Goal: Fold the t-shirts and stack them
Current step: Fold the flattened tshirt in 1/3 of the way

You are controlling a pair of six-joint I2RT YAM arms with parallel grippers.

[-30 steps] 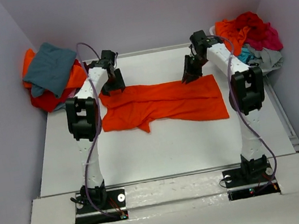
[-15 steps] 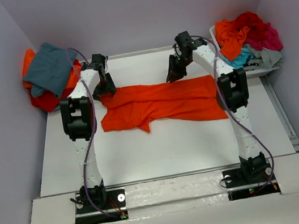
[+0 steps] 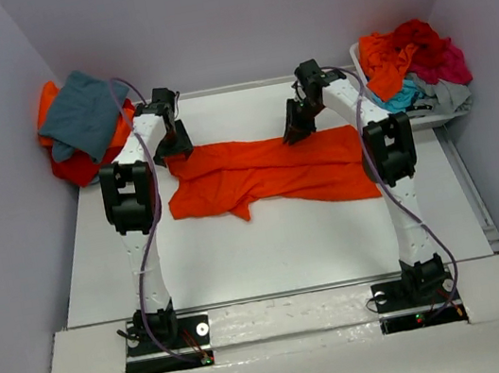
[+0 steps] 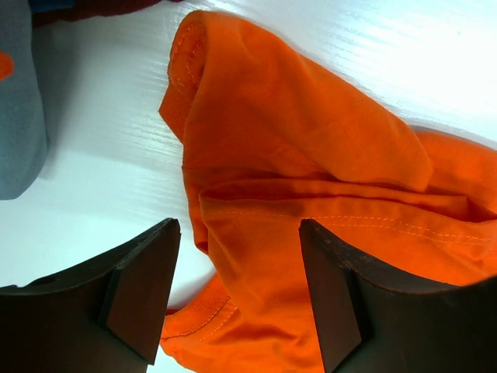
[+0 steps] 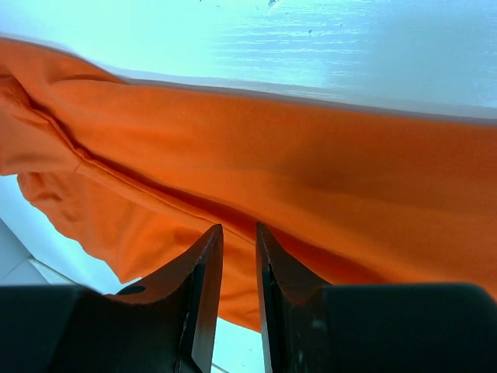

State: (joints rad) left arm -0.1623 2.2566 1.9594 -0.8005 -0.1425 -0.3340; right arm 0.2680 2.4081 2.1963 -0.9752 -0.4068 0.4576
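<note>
A bright orange t-shirt (image 3: 271,173) lies spread sideways across the middle of the table, creased, with a fold hanging toward the front. My left gripper (image 3: 176,146) hovers over its far left end. In the left wrist view that gripper (image 4: 239,227) is open, with the orange t-shirt's hemmed sleeve (image 4: 295,155) below and nothing between the fingers. My right gripper (image 3: 295,129) is at the shirt's far edge, near the middle. In the right wrist view the right gripper (image 5: 238,229) shows only a narrow gap over the orange t-shirt (image 5: 311,163). I see no cloth pinched in it.
Folded t-shirts sit at the back left, a teal-grey one (image 3: 84,114) on top of orange and red ones. A heap of red, orange, magenta, turquoise and grey shirts (image 3: 415,58) fills a white bin (image 3: 436,117) at the back right. Walls close in on both sides.
Both arms have swung left. The left gripper went to the shirt's left end, and the right gripper slid left along the far edge. The shirt has hardly shifted.
</note>
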